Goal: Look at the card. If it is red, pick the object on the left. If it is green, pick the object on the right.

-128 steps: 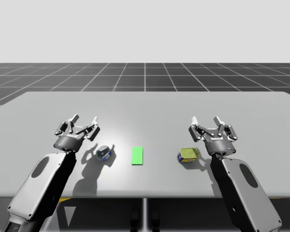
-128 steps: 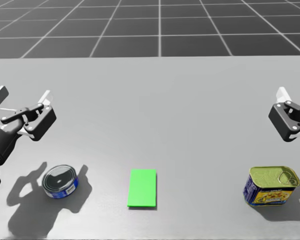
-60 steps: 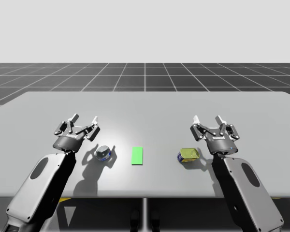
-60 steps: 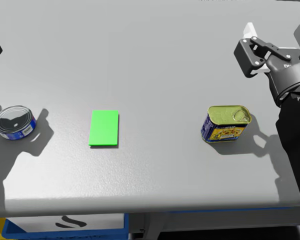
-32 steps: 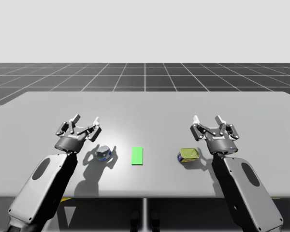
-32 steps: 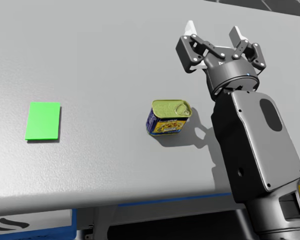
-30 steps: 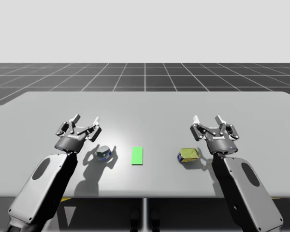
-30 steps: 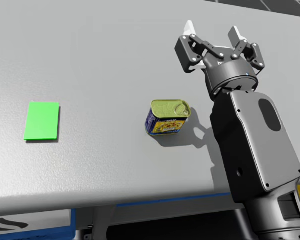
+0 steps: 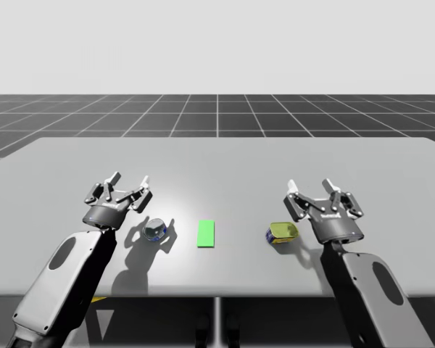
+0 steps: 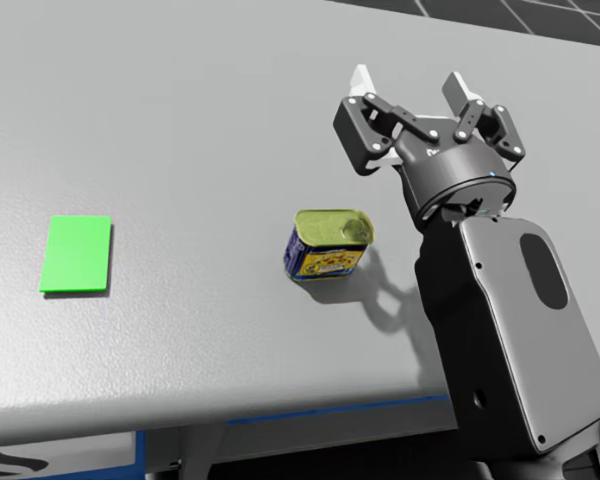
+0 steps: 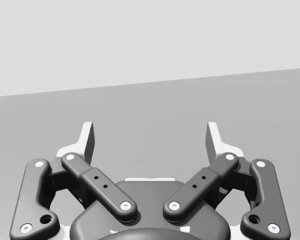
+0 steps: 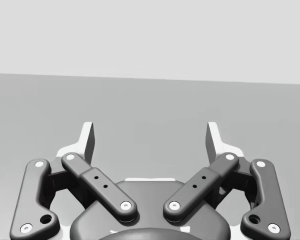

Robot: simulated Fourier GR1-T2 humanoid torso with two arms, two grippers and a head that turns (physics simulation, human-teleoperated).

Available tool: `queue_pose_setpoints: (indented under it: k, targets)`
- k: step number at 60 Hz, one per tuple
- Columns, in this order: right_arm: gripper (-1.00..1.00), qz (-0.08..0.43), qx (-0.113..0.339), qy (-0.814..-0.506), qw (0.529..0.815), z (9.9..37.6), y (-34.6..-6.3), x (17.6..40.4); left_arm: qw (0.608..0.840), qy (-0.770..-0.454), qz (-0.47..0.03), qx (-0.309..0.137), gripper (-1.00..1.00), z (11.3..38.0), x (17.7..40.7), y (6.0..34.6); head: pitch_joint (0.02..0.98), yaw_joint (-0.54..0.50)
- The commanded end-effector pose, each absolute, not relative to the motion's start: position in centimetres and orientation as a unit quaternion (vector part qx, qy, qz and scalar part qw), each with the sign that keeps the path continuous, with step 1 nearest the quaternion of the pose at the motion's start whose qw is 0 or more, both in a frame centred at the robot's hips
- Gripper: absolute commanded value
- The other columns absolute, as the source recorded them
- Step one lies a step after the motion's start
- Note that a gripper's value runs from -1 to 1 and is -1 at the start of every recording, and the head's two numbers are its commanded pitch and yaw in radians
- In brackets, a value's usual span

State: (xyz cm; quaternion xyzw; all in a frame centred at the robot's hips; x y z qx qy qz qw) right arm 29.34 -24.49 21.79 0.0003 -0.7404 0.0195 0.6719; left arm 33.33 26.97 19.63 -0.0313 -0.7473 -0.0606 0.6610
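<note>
A green card (image 9: 206,233) (image 10: 76,253) lies flat at the table's middle front. Left of it stands a low round blue can (image 9: 154,230) with a silver lid. To the card's right is a rectangular blue and yellow can (image 9: 282,233) (image 10: 325,243) with a greenish lid. My right gripper (image 9: 322,193) (image 10: 413,90) is open, just right of and behind the rectangular can, touching nothing. My left gripper (image 9: 128,183) is open too, behind and left of the round can. Both wrist views show spread fingers (image 11: 86,141) (image 12: 86,141) with bare table ahead.
The grey table (image 9: 217,167) stretches far behind the objects. Its front edge (image 10: 210,405) runs close in front of the cans and card. A blue bin (image 10: 40,460) shows under that edge.
My right arm has drawn back toward the front edge and slightly right, its gripper now nearer the rectangular can. My head has turned slightly further. The left arm has barely moved.
</note>
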Motion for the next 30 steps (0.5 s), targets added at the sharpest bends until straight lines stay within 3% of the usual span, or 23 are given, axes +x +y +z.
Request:
queue_pose_setpoints:
  k: [1,6,10,30]
  targets:
    - [-1.0,0.031,0.011,-0.731,0.682,22.0,-23.3,26.1,0.664,-0.745,-0.061,-0.032,-1.0,19.4,33.4,26.9,0.909,-0.3]
    - [-1.0,0.037,0.0,-0.733,0.679,21.6,-22.9,24.1,0.665,-0.744,-0.061,-0.032,-1.0,19.3,33.4,26.9,0.91,-0.3]
    - [-1.0,0.014,0.019,-0.731,0.682,21.0,-22.4,22.7,0.666,-0.743,-0.063,-0.032,-1.0,19.2,33.4,26.8,0.912,-0.3]
    - [-1.0,0.039,0.064,-0.712,0.698,19.0,-20.5,16.0,0.669,-0.739,-0.068,-0.03,-1.0,18.8,33.5,26.6,0.917,-0.3]
